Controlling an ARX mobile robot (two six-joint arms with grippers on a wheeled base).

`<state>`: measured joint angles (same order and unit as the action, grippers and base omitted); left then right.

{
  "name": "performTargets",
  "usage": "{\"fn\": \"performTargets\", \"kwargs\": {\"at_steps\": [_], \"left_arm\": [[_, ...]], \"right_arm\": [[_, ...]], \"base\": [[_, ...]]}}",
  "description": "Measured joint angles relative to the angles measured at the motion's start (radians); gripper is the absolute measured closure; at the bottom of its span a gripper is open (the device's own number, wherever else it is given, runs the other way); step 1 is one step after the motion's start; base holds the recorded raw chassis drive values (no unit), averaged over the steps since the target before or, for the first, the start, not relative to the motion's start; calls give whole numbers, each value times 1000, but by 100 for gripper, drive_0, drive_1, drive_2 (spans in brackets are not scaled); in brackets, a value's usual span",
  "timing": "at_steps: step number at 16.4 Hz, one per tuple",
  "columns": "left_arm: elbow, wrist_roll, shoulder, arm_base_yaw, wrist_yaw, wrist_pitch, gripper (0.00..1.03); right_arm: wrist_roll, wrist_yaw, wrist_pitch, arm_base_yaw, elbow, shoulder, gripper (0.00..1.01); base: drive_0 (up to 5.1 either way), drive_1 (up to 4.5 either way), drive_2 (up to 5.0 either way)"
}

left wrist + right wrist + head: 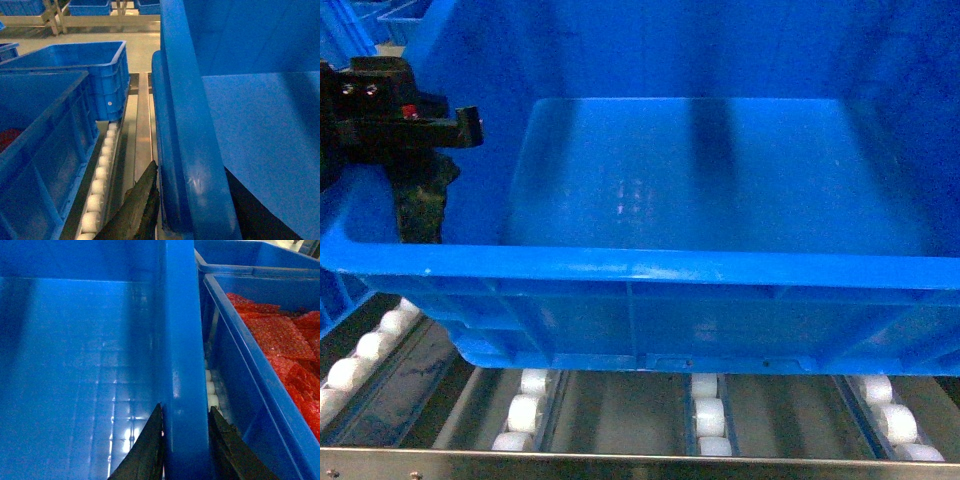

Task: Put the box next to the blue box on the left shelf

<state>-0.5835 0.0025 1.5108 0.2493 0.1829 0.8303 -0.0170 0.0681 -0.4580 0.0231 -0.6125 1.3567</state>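
At nine and three o'clock on the large open-topped bright blue plastic crate (720,200), the left gripper (155,205) and right gripper (185,445) pinch its side rims, holding it over the metal roller shelf (710,415). Neighbouring blue crates (65,70) stand near either flank, so I judge a skewed lowering could snag them or loosen a thin rim grip.

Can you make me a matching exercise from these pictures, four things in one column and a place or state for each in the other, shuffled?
Things:
1. box
2. right gripper
3. rollers
4. crate on the right

Places or states:
A. holds red packets
B. clamped over a blue rim
C. white, in rails under the box
D. open-topped, nothing inside

Pairs: 1-D, 2-B, 3-C, 4-A
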Motion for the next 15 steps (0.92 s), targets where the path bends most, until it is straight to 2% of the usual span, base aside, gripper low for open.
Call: {"fn": "performTargets", "kwargs": {"at_steps": [3, 6, 9, 12, 13, 14, 15], "left_arm": [[-72, 14, 56, 2, 3, -84, 74], [-112, 2, 82, -19, -18, -205, 74], [-154, -24, 146, -49, -83, -286, 74], [-201, -22, 182, -69, -99, -316, 74], [-205, 5, 193, -70, -74, -298, 63], [-205, 19, 198, -69, -42, -275, 51], [-197, 28, 198, -69, -24, -239, 37]], "right_arm": [[17, -20, 16, -10, -27, 80, 85], [24, -22, 40, 10, -32, 105, 85], [24, -10, 64, 30, -42, 129, 85], [36, -4, 108, 36, -68, 135, 85], [43, -1, 115, 38, -73, 135, 84], [42, -24, 111, 43, -73, 132, 71], [42, -75, 106, 45, -63, 109, 56]], "base": [[0, 0, 0], [0, 0, 0], [0, 0, 0], [0, 0, 0], [0, 0, 0], [0, 0, 0], [0, 0, 0]]}}
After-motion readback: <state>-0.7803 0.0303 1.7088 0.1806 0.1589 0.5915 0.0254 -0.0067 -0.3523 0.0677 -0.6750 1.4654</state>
